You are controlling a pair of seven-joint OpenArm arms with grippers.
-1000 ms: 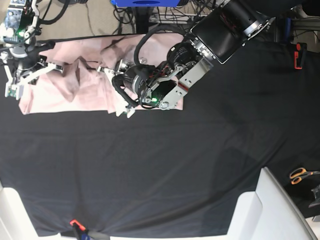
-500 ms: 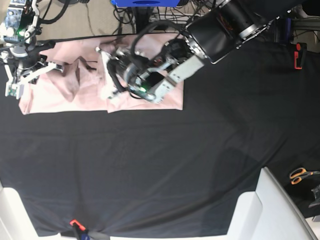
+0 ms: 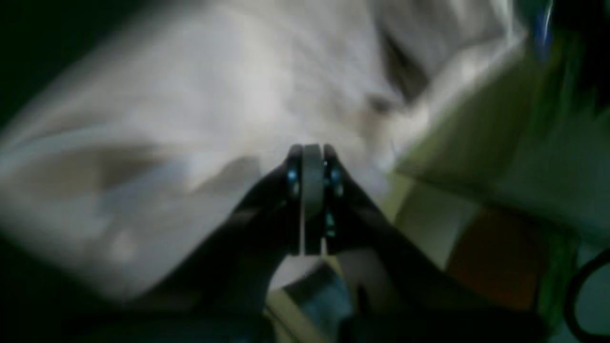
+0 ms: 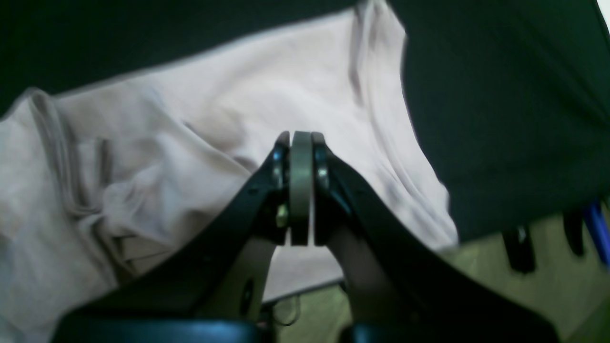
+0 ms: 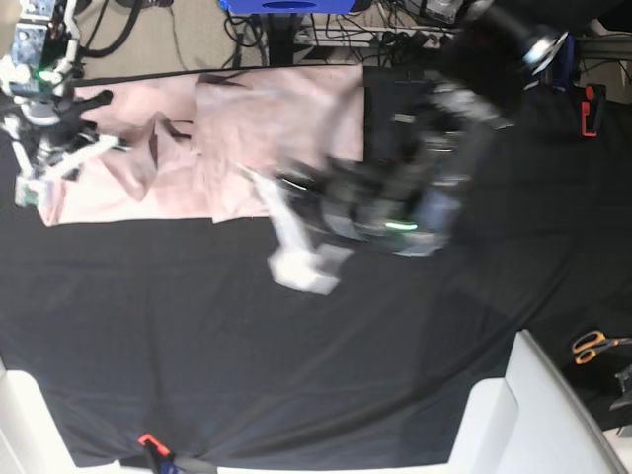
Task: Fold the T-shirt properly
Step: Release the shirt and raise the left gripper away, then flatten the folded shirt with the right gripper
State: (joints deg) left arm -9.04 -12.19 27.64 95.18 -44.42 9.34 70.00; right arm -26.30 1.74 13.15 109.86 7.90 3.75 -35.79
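The pale pink T-shirt [image 5: 247, 138] lies rumpled at the far left of the black tablecloth [image 5: 296, 375]. It also shows in the right wrist view [image 4: 190, 143] and, blurred, in the left wrist view [image 3: 190, 119]. My left gripper [image 5: 267, 193] is blurred by motion at the shirt's front edge. In the left wrist view it [image 3: 312, 152] is shut with nothing between the jaws. My right gripper [image 5: 69, 133] hovers over the shirt's left end. In the right wrist view it [image 4: 300, 138] is shut and empty above creased cloth.
Orange-handled scissors [image 5: 592, 346] lie at the right edge. A white object [image 5: 523, 415] stands at the front right. A red clamp [image 5: 148, 441] sits on the front edge and a red thing [image 5: 590, 109] at the far right. Floor shows past the table's far edge [image 4: 524, 267].
My left arm has swung off the shirt toward the front and right and is now blurred. The shirt's right part now lies uncovered. My right arm has barely moved.
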